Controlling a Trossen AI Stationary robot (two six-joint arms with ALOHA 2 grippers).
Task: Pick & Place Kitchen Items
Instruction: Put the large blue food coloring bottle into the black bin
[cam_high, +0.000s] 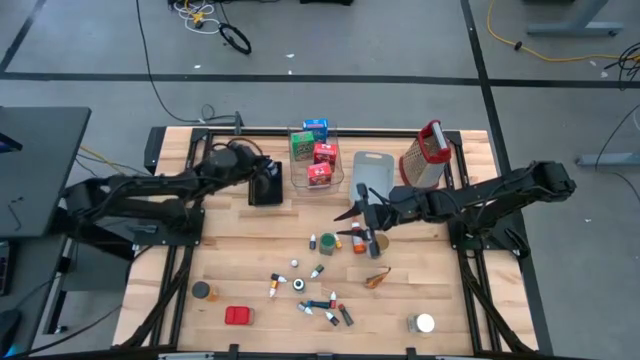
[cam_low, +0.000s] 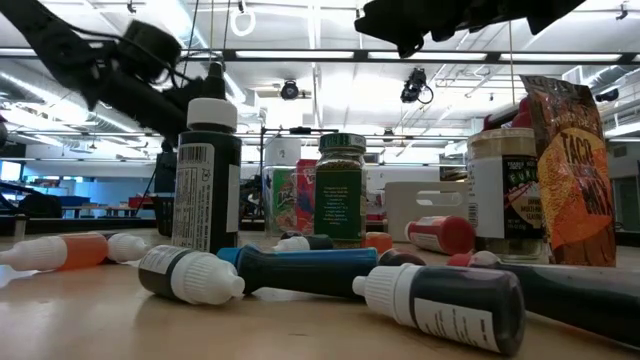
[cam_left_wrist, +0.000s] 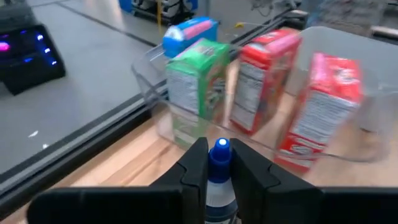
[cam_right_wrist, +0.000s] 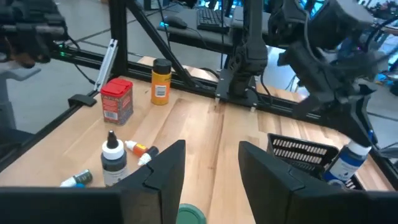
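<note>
left end effector (cam_left_wrist: 219, 177) is clenched on a blue-capped bottle (cam_left_wrist: 219, 155) and hovers just beside the clear bin (cam_high: 318, 160) at the back of the table (cam_high: 240, 265). that bin already holds green, red and blue boxes (cam_left_wrist: 194, 81). this looks like the carry-to-place step: the next move calls for lifting the bottle over the bin wall, then letting go. right end effector (cam_high: 362, 222) hangs spread and empty over the table's middle, above a green-lidded jar (cam_high: 328, 243), apparently lining up a pick. small bottles (cam_high: 322, 305), a red tin (cam_high: 238, 316) and other bits lie scattered toward the front.
</note>
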